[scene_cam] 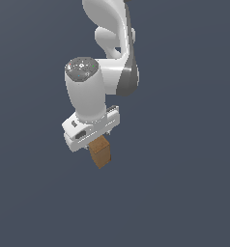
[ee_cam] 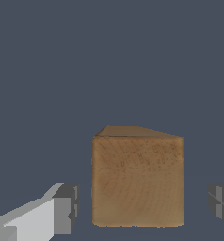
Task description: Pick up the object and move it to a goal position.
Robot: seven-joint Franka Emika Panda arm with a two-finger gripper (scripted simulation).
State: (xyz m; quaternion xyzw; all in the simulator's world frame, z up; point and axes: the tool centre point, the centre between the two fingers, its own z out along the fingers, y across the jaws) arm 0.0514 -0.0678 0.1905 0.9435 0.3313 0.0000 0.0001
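The object, a brown wood-textured block (ee_cam: 138,181), stands between the two fingers of the gripper (ee_cam: 142,209). In the wrist view its broad face shows curved grain with fine dark speckling; the edges are slightly rounded, and a thin wedge of a second, darker face is visible along one edge. The grey pad of one finger (ee_cam: 66,208) and that of the other (ee_cam: 220,200) flank the block with a visible gap on each side, so the fingers are spread and grip nothing. In the exterior view the block (scene_cam: 100,151) projects from beneath the white gripper (scene_cam: 92,140), tilted in the frame; its upper part is covered by the gripper body and the fingers cannot be made out. The arm (scene_cam: 109,46) is cut off at the upper frame edge. The uniform dark blue-grey background (scene_cam: 184,193) shows no surface edge, so whether the block rests on anything cannot be told.
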